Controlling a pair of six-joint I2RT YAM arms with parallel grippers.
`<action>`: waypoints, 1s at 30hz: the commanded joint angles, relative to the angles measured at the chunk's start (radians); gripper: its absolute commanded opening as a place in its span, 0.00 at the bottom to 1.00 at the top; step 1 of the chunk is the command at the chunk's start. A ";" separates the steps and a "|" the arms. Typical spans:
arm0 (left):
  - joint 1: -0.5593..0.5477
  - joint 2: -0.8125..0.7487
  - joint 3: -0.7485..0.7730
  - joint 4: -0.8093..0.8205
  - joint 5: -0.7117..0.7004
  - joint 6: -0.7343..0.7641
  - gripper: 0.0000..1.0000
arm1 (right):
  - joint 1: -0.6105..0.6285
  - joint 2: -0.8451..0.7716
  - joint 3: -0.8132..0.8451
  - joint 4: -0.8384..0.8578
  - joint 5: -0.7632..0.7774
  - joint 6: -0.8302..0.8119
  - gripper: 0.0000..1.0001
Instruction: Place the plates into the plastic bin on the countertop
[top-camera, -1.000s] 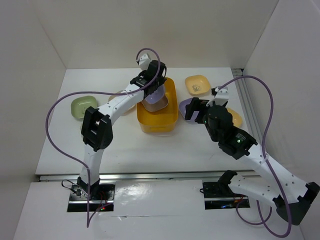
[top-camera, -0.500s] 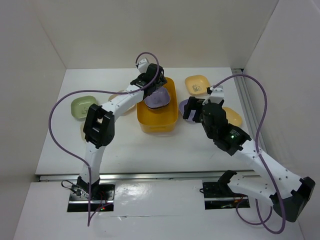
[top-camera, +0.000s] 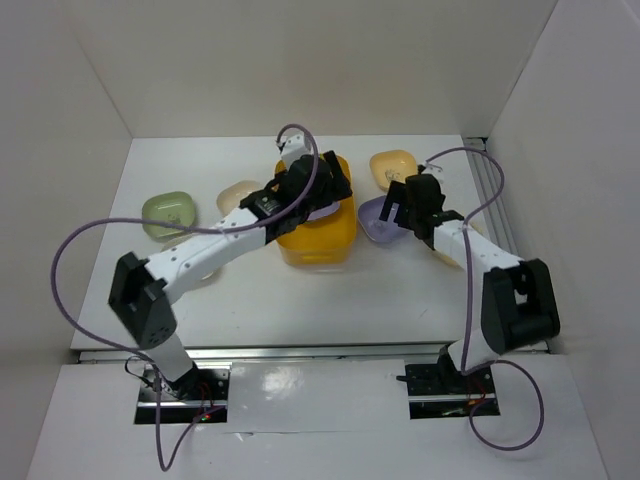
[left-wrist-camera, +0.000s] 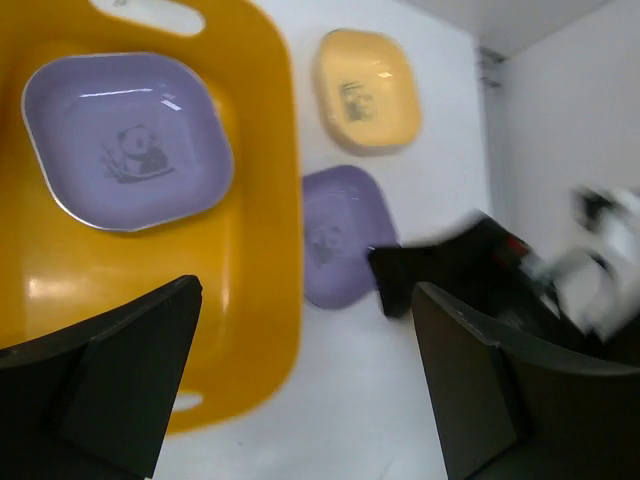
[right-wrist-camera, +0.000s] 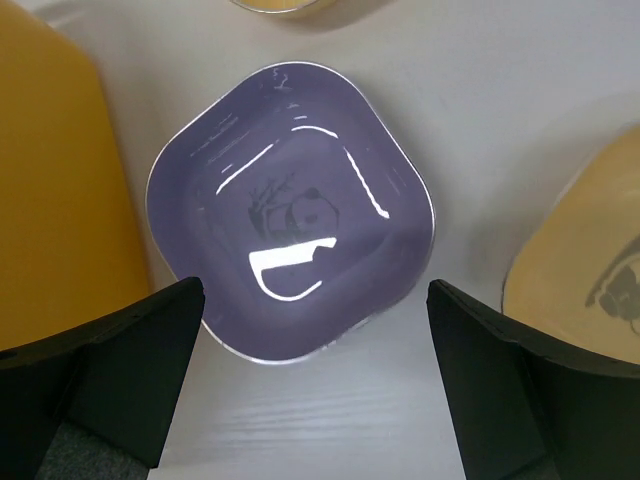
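Observation:
One lilac plate (left-wrist-camera: 125, 140) lies flat inside the orange-yellow plastic bin (top-camera: 316, 245). My left gripper (left-wrist-camera: 307, 290) hangs open above the bin's right rim and holds nothing. A second lilac plate (right-wrist-camera: 290, 225) rests on the white countertop (top-camera: 300, 290) just right of the bin. My right gripper (right-wrist-camera: 315, 290) is open above it, its fingers either side of the plate's near edge without touching. The other plates are two yellow-orange ones (top-camera: 395, 168), two cream ones and a pale green one (top-camera: 167, 212).
White walls close in the countertop at the back and both sides. A metal rail (top-camera: 490, 190) runs along the right edge. My left arm (top-camera: 210, 245) stretches diagonally across the countertop, and purple cables loop above both arms.
My left gripper opened and let the lilac plate drop flat into the bin. My right arm came down and now hovers over the second lilac plate.

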 joint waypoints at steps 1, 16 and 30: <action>-0.068 -0.162 -0.159 -0.037 -0.116 0.022 1.00 | -0.008 0.098 0.138 0.049 -0.016 -0.086 0.99; -0.213 -0.525 -0.551 -0.174 -0.191 -0.066 1.00 | -0.137 0.330 0.280 0.029 -0.137 -0.254 0.89; -0.222 -0.683 -0.629 -0.254 -0.250 -0.096 1.00 | -0.146 0.460 0.290 0.044 -0.101 -0.205 0.33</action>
